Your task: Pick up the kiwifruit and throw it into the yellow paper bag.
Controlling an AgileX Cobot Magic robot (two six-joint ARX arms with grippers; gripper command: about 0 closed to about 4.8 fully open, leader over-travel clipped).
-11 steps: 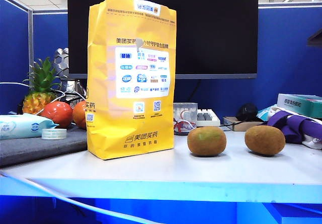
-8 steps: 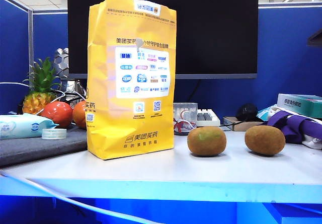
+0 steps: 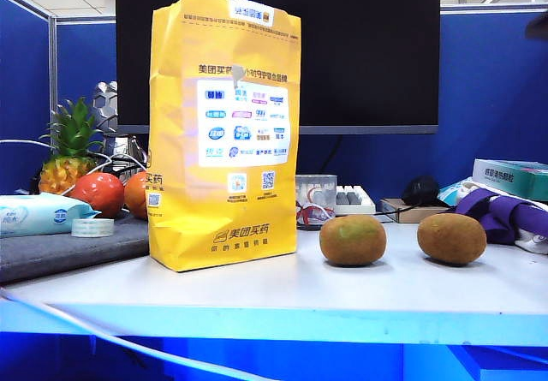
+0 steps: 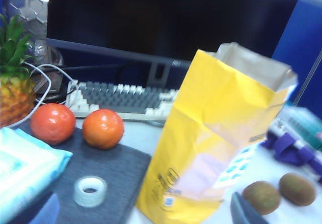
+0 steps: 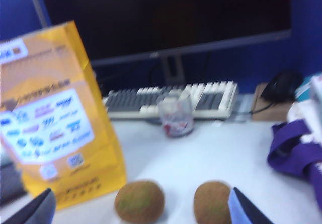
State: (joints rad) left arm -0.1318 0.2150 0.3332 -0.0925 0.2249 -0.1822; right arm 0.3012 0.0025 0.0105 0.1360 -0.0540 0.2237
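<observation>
The kiwifruit (image 3: 451, 239) is oval, fuzzy and evenly golden-brown. It lies on the white table (image 3: 282, 291), at the right of the exterior view, apart from a rounder kiwifruit with a greenish patch (image 3: 352, 241). The yellow paper bag (image 3: 224, 128) stands upright near the greenish one, its white logo panel facing the exterior camera and its top open.

Right claw (image 5: 141, 206): spread wide, empty, above the table before both fruits, touching nothing.

Left claw (image 4: 246, 211): one fingertip visible beside the bag; spread wide.
</observation>
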